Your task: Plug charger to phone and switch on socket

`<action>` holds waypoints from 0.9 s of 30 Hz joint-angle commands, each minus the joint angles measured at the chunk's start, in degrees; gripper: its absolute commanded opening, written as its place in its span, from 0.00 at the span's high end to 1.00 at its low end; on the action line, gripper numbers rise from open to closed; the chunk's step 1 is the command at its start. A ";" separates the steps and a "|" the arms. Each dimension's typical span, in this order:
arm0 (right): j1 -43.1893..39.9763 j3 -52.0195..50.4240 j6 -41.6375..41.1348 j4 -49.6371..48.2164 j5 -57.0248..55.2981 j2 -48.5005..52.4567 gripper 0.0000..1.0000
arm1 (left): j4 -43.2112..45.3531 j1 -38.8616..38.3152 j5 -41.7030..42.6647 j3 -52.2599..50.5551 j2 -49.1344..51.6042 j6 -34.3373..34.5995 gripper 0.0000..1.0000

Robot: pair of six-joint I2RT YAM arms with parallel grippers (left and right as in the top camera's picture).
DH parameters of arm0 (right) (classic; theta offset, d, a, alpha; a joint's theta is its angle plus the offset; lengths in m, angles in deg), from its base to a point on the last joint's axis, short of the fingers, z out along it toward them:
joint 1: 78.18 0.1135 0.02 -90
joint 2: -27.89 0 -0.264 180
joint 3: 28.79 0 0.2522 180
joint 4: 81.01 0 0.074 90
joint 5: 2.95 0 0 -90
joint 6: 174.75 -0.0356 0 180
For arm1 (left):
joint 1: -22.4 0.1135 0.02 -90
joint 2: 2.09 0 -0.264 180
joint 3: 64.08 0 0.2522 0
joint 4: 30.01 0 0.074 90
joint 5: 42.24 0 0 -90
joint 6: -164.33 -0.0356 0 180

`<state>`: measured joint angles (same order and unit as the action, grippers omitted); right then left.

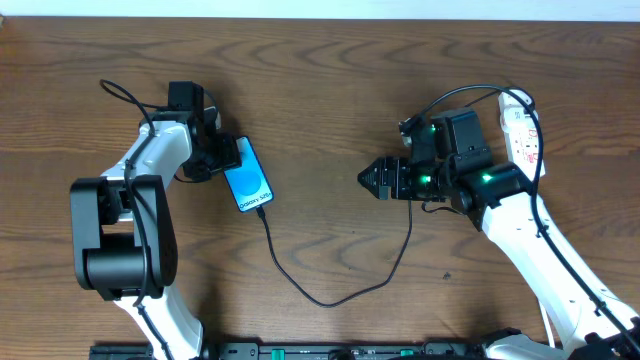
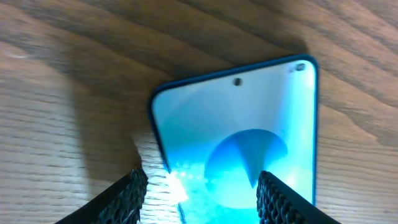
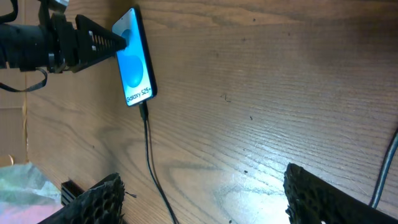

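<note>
The phone (image 1: 248,177) lies flat on the table with its light blue screen up; it also shows in the left wrist view (image 2: 249,137) and the right wrist view (image 3: 134,59). The thin black charger cable (image 1: 330,298) has its tip in the phone's lower end and loops across the table toward the right arm. The white socket strip (image 1: 521,128) lies at the far right behind that arm. My left gripper (image 1: 222,160) (image 2: 202,196) is open over the phone's upper end, one finger over the screen and one beside it. My right gripper (image 1: 368,180) (image 3: 205,199) is open and empty above bare wood.
The table is dark wood (image 1: 330,90). The cable (image 3: 149,162) runs just left of the middle between my right fingers. The left arm's base (image 1: 216,357) stands at the front left. A black rail (image 1: 300,350) runs along the front edge.
</note>
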<state>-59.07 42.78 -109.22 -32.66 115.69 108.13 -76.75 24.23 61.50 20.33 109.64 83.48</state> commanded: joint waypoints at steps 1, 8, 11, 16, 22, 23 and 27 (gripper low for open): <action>0.44 0.57 0.98 0.13 -0.26 0.11 0.21 | -0.66 0.35 -4.44 -0.24 -0.20 0.13 0.41; 0.35 0.72 2.80 0.28 -0.24 0.09 0.21 | -4.22 0.37 -5.68 2.97 -5.40 0.09 0.41; 0.33 1.77 4.11 1.03 -0.28 -0.17 0.21 | -6.51 0.37 -5.90 4.76 -10.97 0.09 0.41; 0.33 6.29 7.08 7.28 -4.81 -2.54 0.12 | -9.18 0.37 -5.84 5.11 -23.82 0.11 0.35; 0.33 14.95 10.05 21.68 -17.07 -8.20 0.08 | -11.85 0.35 -5.86 5.11 -38.10 0.09 0.12; 0.33 15.87 10.27 23.10 -18.16 -8.94 0.07 | -12.04 0.37 -5.86 5.11 -39.23 0.09 0.11; 0.33 20.76 11.50 29.70 -22.36 -13.84 0.07 | -13.14 0.37 -5.86 5.11 -44.11 0.09 0.10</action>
<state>-59.07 59.69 -100.10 -5.51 100.04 98.17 -89.42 24.29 56.36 25.19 67.80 83.48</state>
